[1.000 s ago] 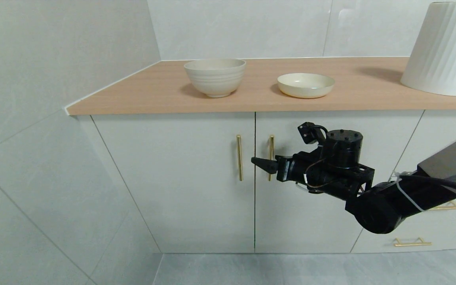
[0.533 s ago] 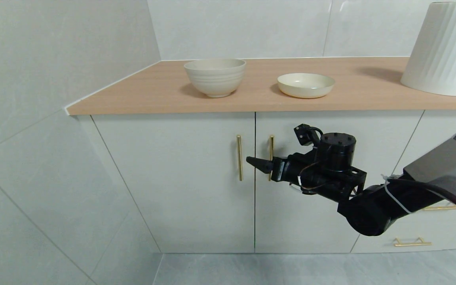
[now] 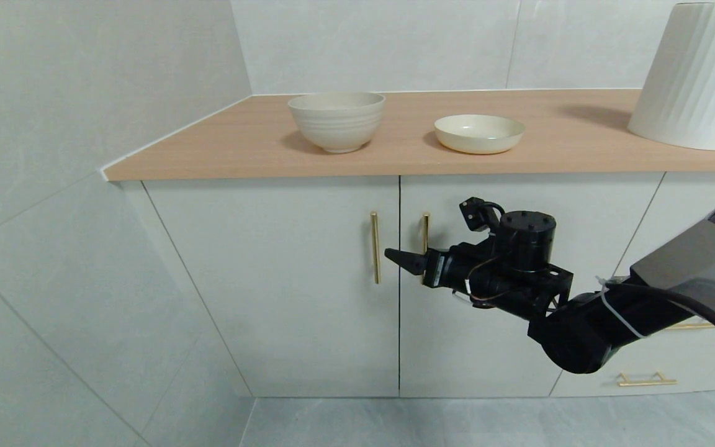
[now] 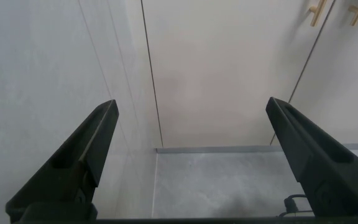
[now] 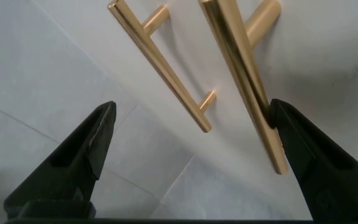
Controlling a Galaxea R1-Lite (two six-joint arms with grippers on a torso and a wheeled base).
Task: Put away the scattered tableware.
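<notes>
1. Sitting upright on the wooden table (image 3: 239, 149), a ribbed cream bowl (image 3: 337, 121) stood near the head view's 12 o'clock.
2. A shallow cream dish (image 3: 480, 133) rested on the same table at the bowl's 3 o'clock, apart from it.
3. Under the table's front edge, two pale cabinet doors (image 3: 270, 279) were shut and met at a seam at the bowl's 5 o'clock. The left door handle (image 3: 374, 247) and the right door handle (image 3: 425, 226), both upright gold bars, flanked that seam.
4. The right arm (image 3: 581, 335) came in from the head view's 4 o'clock. The right jaws sat level with the handles, at the dish's 7 o'clock. One dark finger (image 3: 402, 258) showed between the two bars.
5. The right jaws were spread wide and gripped nothing. In the right wrist view both gold bars lay in the gap between the fingers. The nearer bar was just beside one finger, and whether they touched could not be told.
6. The left jaws were likewise wide apart and empty. In the left wrist view they faced the lower part of a cabinet door and the grey floor (image 4: 229, 180).
7. A white ribbed cylinder (image 3: 692, 74) stood on the table at the head view's 2 o'clock, well apart from the dish.
8. A gold drawer pull (image 3: 646, 379) showed at 4 o'clock, below the right arm.
</notes>
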